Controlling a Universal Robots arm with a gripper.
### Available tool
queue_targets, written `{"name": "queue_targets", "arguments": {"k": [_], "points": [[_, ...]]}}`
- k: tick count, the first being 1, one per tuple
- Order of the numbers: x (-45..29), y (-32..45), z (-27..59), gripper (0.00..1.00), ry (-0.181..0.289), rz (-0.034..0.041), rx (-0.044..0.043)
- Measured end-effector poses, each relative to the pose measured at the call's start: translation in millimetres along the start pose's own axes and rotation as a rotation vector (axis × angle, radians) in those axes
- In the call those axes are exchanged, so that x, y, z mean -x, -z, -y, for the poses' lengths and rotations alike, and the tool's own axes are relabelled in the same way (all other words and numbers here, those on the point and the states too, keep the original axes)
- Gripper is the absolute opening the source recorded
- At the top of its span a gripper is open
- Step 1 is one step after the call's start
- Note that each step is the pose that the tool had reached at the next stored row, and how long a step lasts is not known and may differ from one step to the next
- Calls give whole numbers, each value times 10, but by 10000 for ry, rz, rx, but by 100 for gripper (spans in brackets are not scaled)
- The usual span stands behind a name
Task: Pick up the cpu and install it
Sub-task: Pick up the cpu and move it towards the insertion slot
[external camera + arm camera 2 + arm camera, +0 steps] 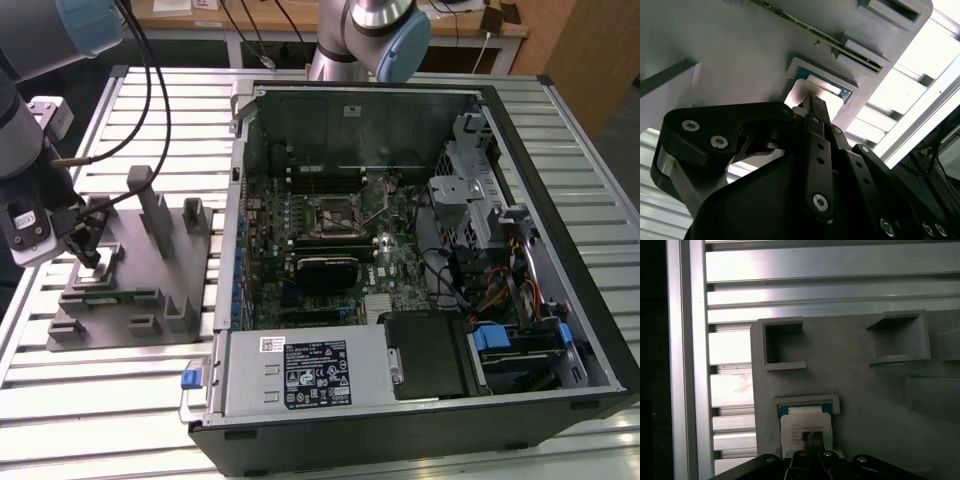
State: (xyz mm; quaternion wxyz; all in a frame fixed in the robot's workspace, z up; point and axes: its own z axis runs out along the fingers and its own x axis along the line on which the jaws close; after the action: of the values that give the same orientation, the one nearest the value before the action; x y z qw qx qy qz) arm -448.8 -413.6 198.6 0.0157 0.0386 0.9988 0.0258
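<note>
Hanging over the cpu (797, 422) with the end effector (810, 436) clenched, fingertips together, grasping nothing. Shows the cpu flat in a framed pocket of the grey fixture (865, 390) on the slatted desk (790, 290), at the exterior view's left, beside the open computer case (400, 440).

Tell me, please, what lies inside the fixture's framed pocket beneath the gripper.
The cpu lies there, pale top up; the gripper covers part of it, and what lies beneath it is hidden.

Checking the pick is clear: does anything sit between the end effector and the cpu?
Nothing visible does. In the first wrist view the end effector is right over the cpu, which lies in its pocket of the grey fixture.
</note>
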Motion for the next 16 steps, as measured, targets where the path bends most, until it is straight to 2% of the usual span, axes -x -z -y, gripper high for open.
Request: {"name": "queue_targets", "arguments": {"k": [11, 12, 13, 14, 15, 16], "points": [[-1, -4, 0, 11, 3, 1, 1], [-1, -4, 0, 16, 3, 0, 1], [-1, -4, 0, 16, 3, 0, 1], [-1, -4, 0, 23, 3, 1, 1], [-1, -4, 0, 23, 3, 1, 1], [-1, -4, 0, 29, 3, 1, 1]]}}
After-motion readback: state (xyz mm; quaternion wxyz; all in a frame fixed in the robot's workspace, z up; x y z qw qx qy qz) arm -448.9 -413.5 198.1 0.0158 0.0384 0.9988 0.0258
